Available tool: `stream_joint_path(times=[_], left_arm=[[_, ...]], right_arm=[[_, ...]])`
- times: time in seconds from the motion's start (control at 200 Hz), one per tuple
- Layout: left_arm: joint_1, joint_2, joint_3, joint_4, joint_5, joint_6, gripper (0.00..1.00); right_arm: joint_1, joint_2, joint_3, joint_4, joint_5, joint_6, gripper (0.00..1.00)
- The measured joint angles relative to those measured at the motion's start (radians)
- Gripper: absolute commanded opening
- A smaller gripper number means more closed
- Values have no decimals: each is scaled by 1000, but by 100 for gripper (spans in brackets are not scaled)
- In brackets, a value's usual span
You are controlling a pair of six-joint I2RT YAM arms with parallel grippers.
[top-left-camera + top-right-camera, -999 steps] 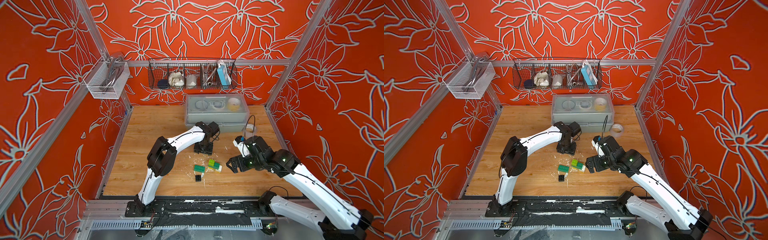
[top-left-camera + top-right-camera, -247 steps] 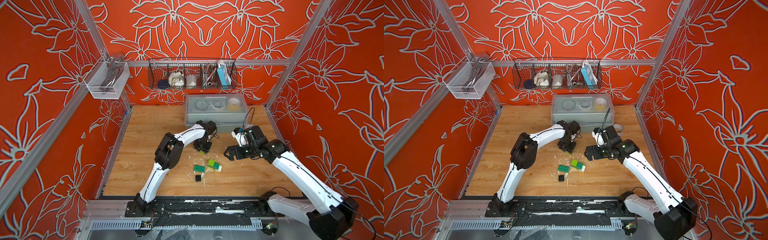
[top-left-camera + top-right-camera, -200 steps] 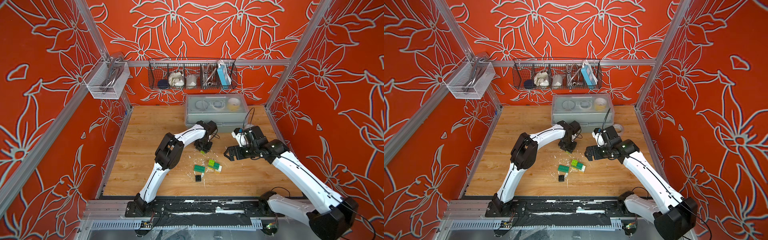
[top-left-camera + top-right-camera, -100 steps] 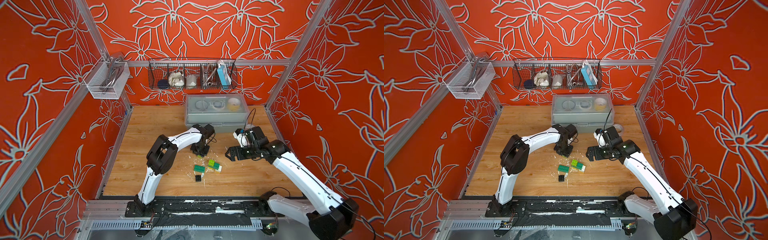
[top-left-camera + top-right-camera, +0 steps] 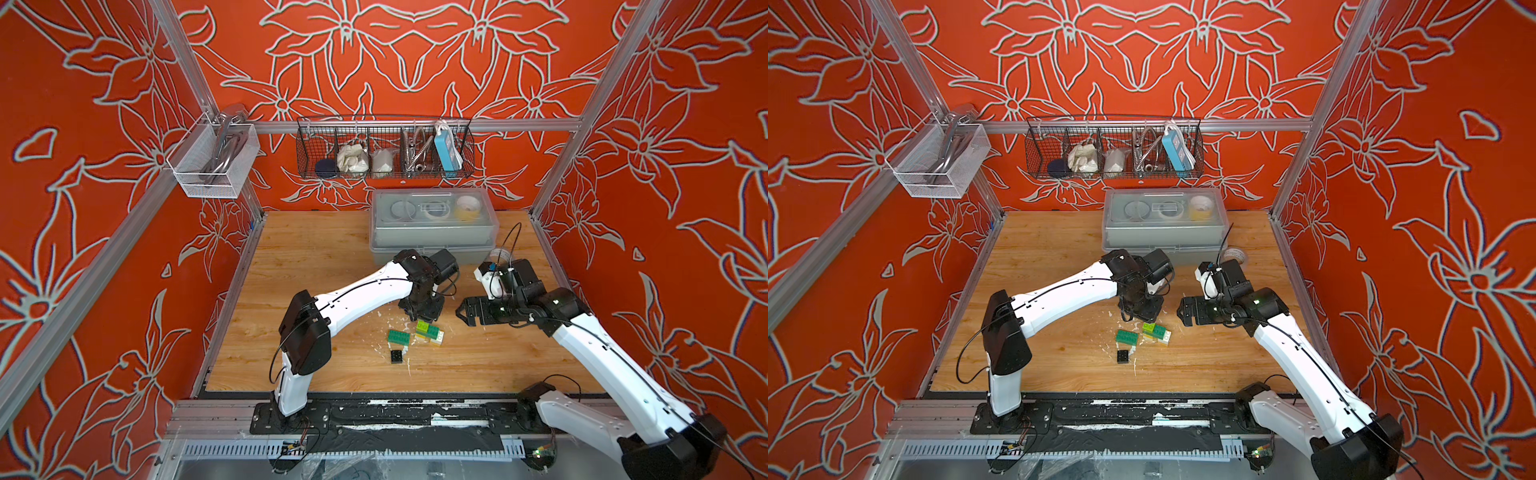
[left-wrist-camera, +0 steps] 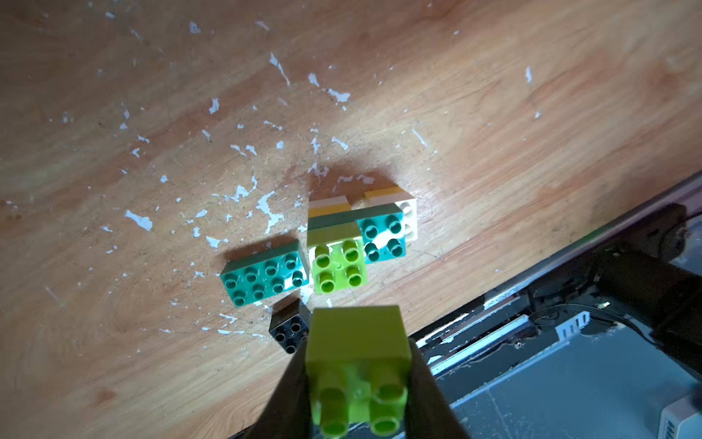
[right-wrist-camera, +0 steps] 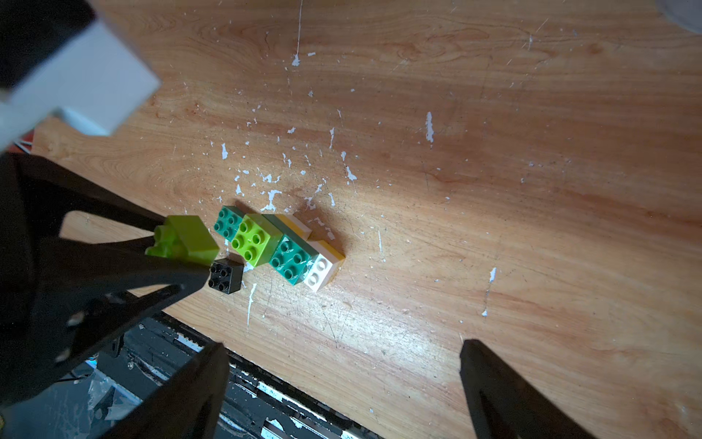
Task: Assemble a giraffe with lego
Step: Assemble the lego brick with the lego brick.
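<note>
Holding a lime brick by its flat side walls, the left hand hangs just above the half-built giraffe. The giraffe stands mid-desk, nearer the front edge: white-yellow legs, dark green body, one lime neck brick. A loose dark green brick lies just beside it and a black brick is near. The right hand is wide and empty. The bricks look light, rigid and slick, so grip the flat sides, not the studs. An off-square press could tip the legs.

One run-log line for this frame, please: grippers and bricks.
left gripper: shut on lime green brick, near partial giraffe | right gripper: open, empty | loose on table: dark green brick, black brick
</note>
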Motion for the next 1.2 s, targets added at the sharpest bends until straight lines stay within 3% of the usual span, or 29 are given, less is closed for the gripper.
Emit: stream_joint_path(times=[1.196], left_arm=[[0,113,20,-3,21,-19,17]], right_arm=[[-19,-45,0,0,-29,0,100]])
